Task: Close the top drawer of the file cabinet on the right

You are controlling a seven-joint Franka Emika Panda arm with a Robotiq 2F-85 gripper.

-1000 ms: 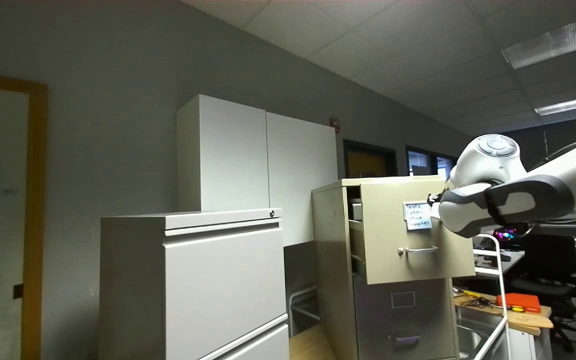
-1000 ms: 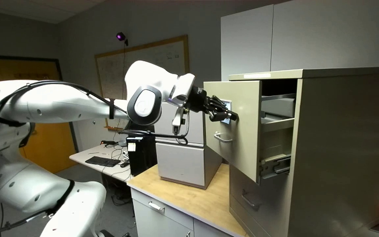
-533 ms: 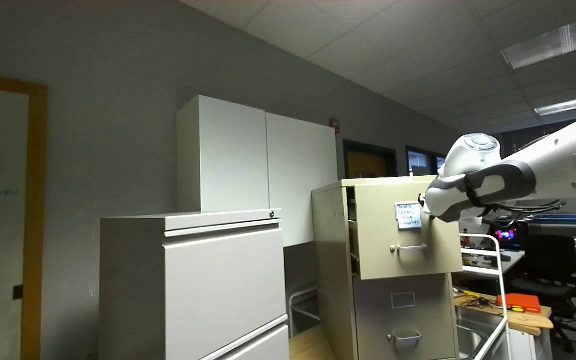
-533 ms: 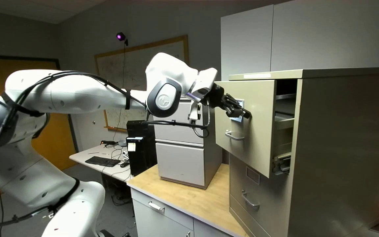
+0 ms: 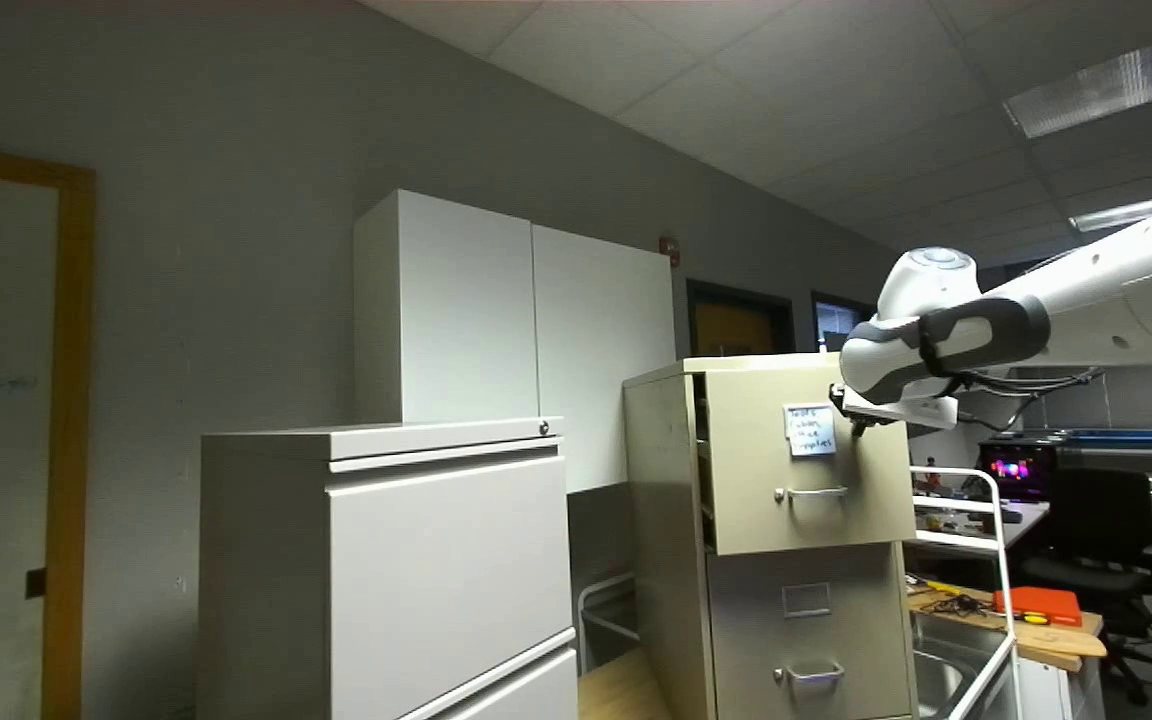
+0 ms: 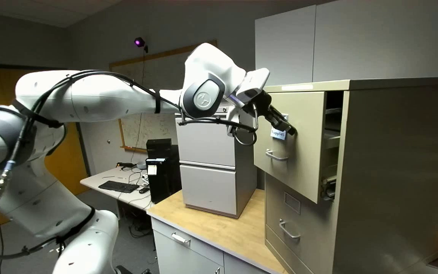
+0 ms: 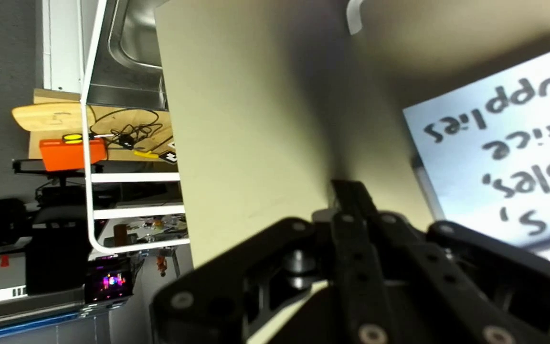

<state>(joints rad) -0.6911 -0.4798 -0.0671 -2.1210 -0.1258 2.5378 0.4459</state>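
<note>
In an exterior view, the top drawer (image 6: pixel 307 163) was partly extended from the file cabinet (image 6: pixel 394 163), above the visible right edge of the bench (image 6: pixel 211 224), with the claw (image 6: pixel 291 130), jaws fully together and gripping nothing, against the drawer.
</note>
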